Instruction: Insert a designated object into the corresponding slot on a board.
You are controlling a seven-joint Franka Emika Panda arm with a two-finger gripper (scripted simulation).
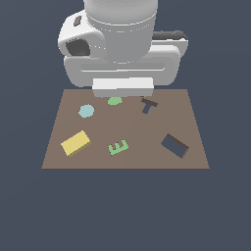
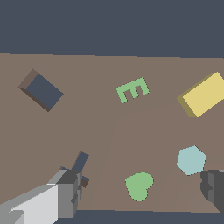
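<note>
So we're looking at a flat brown rectangular board (image 1: 125, 157) and the big white arm is looming over its far edge, blocking a good chunk of the exterior view. The gripper (image 2: 140, 192) isn't really showing there at all, since the arm's body is covering it. In the wrist view we're only getting bits: one light grey finger (image 2: 43, 203) cut off at the corner and a dark grey stub of the other finger (image 2: 214, 190) at the opposite edge. They're sitting far apart, so the jaws are spread wide with nothing between them.

The flat yellow rectangular block (image 1: 75, 142) is lying loose on the board toward the exterior view's left, turned at an angle. The dark blue-grey rectangular recess (image 1: 175, 145) is sitting well apart from it on the exterior view's right, also skewed. Between them we're seeing a green E-shaped piece (image 1: 118, 147).

Further back, a pale teal hexagon (image 1: 86, 111) is next to a green heart-shaped piece (image 1: 114, 101), which is partly tucked under the arm in the exterior view. The dark T-shaped recess (image 1: 148, 105) is half hidden behind the light finger in the wrist view.
</note>
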